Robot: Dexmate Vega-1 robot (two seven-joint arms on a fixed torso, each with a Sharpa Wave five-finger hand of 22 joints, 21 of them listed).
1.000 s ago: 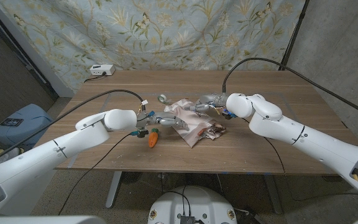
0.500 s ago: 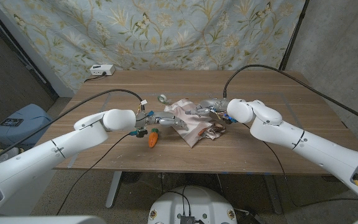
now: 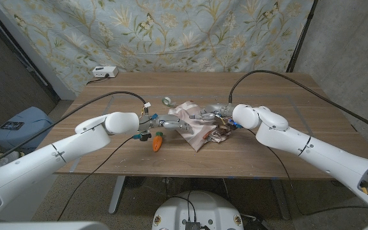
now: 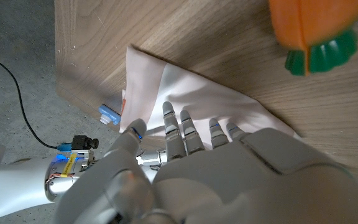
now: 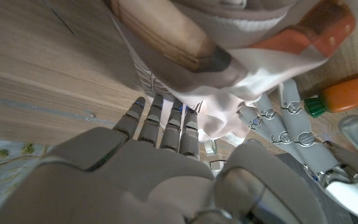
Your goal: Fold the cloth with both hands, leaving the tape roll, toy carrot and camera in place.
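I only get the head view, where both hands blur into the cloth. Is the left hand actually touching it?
Observer: Yes. The left wrist view shows the left hand with its fingers stretched out on the plain white side of the cloth.
Operator: And the right one?
Observer: In the right wrist view, the printed cloth bunches just beyond the fingertips of the right hand.
Operator: Is the toy carrot being disturbed?
Observer: The left wrist view shows the toy carrot lying just past the cloth's edge, with bare wood between them.

The wooden table (image 3: 107, 96) carries a cloth (image 3: 195, 126), toy carrot (image 3: 158, 142) and tape roll (image 3: 167, 100).
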